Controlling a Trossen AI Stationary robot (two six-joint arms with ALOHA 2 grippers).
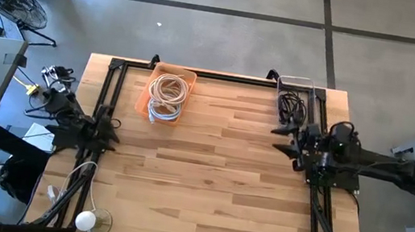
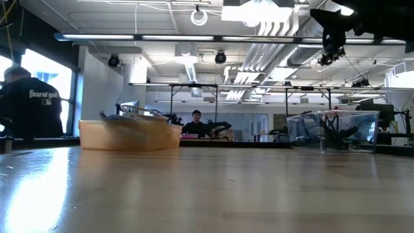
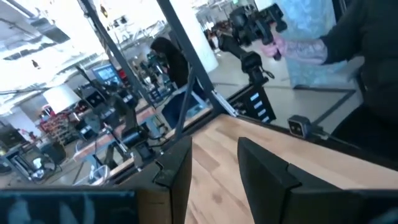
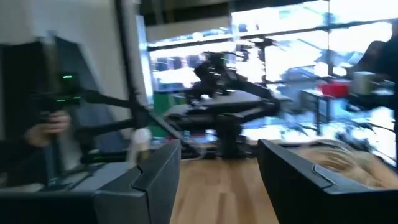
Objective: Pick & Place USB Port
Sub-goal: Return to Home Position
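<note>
Judging the sorting as finished: seeing the light brown cable (image 1: 168,93) coiled in the orange bin (image 1: 191,75) and the black cable (image 1: 290,105) lying in the transparent bin (image 1: 297,81). Finding the left gripper (image 3: 216,148) at the table's (image 1: 222,187) left edge and the right gripper (image 4: 219,150) near the transparent bin, both with jaws parted and gripping nothing. Expecting only parking at home.

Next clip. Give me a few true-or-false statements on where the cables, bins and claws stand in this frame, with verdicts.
1. The orange bin holds coiled light cables. True.
2. The clear bin is empty. False: a black cable lies in it.
3. The left claw and the right claw are both open, holding nothing. True.
4. The right claw hangs over the orange bin. False: it is beside the clear bin.
</note>
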